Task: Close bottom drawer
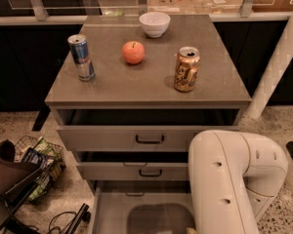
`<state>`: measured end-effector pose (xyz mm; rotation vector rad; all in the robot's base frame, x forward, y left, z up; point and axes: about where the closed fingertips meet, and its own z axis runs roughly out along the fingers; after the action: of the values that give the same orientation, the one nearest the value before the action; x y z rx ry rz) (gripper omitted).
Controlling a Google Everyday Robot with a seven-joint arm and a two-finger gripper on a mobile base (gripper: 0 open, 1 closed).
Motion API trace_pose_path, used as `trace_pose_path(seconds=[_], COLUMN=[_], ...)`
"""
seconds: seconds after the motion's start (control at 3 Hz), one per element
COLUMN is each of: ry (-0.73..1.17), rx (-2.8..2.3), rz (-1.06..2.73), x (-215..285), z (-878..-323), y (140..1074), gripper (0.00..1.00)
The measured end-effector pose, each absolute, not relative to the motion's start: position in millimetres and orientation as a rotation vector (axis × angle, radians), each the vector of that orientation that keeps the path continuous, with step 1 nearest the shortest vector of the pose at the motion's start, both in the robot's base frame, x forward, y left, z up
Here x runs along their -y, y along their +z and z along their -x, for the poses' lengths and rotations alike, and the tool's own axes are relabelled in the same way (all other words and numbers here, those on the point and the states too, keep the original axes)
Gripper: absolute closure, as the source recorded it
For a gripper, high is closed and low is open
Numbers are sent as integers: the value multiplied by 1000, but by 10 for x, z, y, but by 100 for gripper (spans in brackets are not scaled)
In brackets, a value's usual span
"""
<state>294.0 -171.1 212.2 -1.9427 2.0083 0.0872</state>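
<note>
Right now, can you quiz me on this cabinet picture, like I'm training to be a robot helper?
1. True or false: the bottom drawer stands pulled out, with its tray showing.
2. What lies between the blue can and the gold can on the cabinet top? A a banana. B the apple. C a spoon.
3. Fill in: at the lower right only the white arm shows; the gripper is ___ of view.

Key: 1 true. 2 B. 3 out.
</note>
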Motion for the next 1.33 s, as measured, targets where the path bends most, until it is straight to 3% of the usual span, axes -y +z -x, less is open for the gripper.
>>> trace_pose_path(seconds=[1.0,1.33], ry=[55,23], rx=[-1924,-1925], rz=[1975,1979], x=[1306,1315], z=[-3038,-3029], y=[1713,1518], gripper=[0,7])
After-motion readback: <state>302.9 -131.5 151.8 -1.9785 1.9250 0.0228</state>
